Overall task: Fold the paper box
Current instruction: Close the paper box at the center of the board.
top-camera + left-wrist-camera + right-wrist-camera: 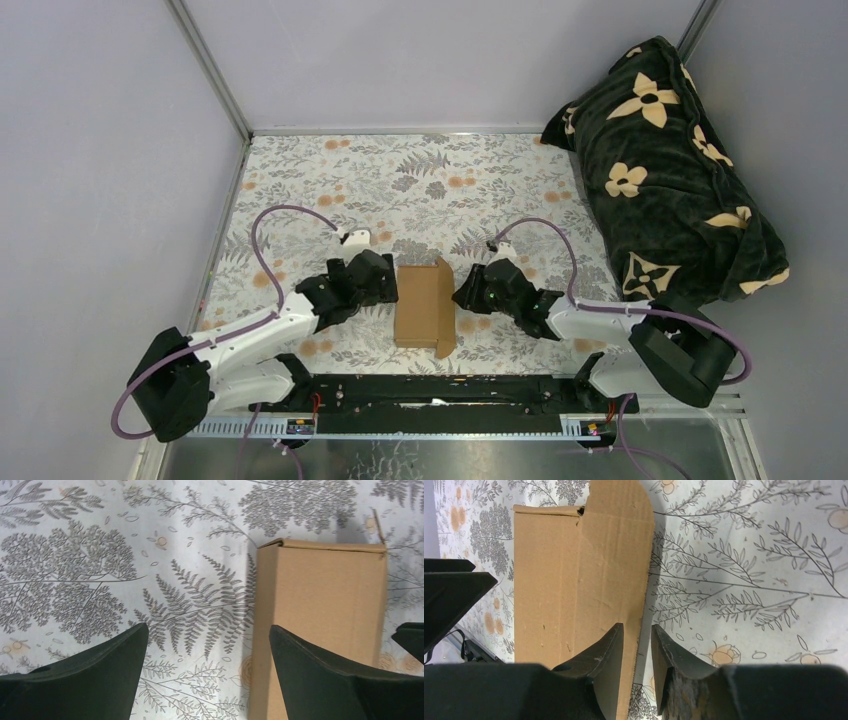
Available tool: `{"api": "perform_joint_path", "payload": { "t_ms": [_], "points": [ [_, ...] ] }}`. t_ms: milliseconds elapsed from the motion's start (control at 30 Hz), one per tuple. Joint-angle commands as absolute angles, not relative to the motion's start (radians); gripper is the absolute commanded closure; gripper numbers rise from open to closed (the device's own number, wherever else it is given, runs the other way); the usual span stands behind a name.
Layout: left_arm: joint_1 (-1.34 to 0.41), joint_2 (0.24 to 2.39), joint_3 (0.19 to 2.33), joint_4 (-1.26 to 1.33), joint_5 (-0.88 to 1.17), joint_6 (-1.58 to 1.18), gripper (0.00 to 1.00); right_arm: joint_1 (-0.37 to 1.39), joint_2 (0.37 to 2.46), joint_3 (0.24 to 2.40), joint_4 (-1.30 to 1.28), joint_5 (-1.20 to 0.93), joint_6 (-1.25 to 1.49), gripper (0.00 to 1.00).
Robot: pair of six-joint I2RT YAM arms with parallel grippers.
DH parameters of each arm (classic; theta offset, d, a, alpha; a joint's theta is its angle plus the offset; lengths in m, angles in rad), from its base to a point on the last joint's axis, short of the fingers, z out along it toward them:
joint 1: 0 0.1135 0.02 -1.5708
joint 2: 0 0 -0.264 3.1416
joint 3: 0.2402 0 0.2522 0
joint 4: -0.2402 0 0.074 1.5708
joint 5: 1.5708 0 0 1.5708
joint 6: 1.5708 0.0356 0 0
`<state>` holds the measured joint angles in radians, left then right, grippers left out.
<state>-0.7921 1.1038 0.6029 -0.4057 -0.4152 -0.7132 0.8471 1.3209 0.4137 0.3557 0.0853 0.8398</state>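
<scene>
Cardboard folded into a brown paper box lies on the leaf-printed tablecloth between the two arms, which only the overhead view shows whole. The left wrist view shows the left gripper spread wide, one finger in front of the box. Only the right wrist view shows the right gripper nearly closed astride the edge of a rounded flap; whether it pinches cannot be told.

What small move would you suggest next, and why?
Probably close the right gripper on the side flap of the paper box: its fingers straddle the flap's edge with a gap showing, while the left gripper stands wide open alongside.
</scene>
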Motion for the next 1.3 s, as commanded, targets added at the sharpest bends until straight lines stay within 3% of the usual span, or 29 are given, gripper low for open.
{"api": "perform_joint_path", "payload": {
  "t_ms": [0, 200, 433, 600, 1267],
  "points": [
    [-0.769, 1.104, 0.582, -0.447, -0.488, -0.801, 0.04, 0.839, 1.357, 0.483, 0.364, 0.053, 0.763, 0.66],
    [-0.742, 1.164, 0.572, -0.403, -0.461, -0.800, 0.06, 0.839, 1.411, 0.516, 0.351, 0.032, 0.730, 0.66],
    [-0.732, 1.381, 0.639, -0.234, -0.350, -0.746, 0.07, 0.840, 1.448, 0.525, 0.365, 0.003, 0.715, 0.67],
    [-0.731, 1.506, 0.723, -0.153, -0.291, -0.695, 0.07, 0.847, 1.460, 0.500, 0.434, -0.075, 0.715, 0.69],
    [-0.662, 1.828, 1.111, -0.045, -0.096, -0.425, 0.07, 0.919, 1.371, 0.429, 0.459, -0.061, 0.710, 0.69]
  ]
}}
